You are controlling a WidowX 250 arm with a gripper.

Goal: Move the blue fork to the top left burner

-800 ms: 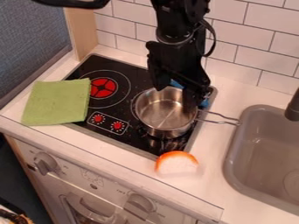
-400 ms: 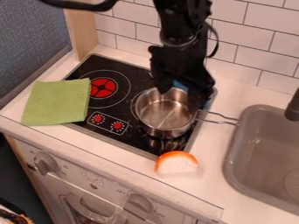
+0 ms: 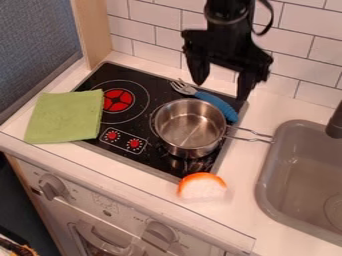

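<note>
Its fingers spread and grasping nothing, the claw (image 3: 222,90) hangs near the far side of the black stovetop (image 3: 143,78). The blue fork (image 3: 217,102) lies beyond a steel pot (image 3: 190,125), right of the red burner (image 3: 117,100).

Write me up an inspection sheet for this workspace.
Surface: black stovetop set in a white counter.
Job's things: blue fork lies behind the pot, tines toward the view's upper left; it is not on the red-centred burner.
Clutter: pot on the stove, wire handle toward the sink; green cloth overlapping the stove's left edge; orange-and-white piece by its front edge.
Gripper: fingers apart, holding nothing, above the rear of the stove.
Cables: black loop beside the arm.
Surroundings: tiled wall behind, grey sink right.
</note>
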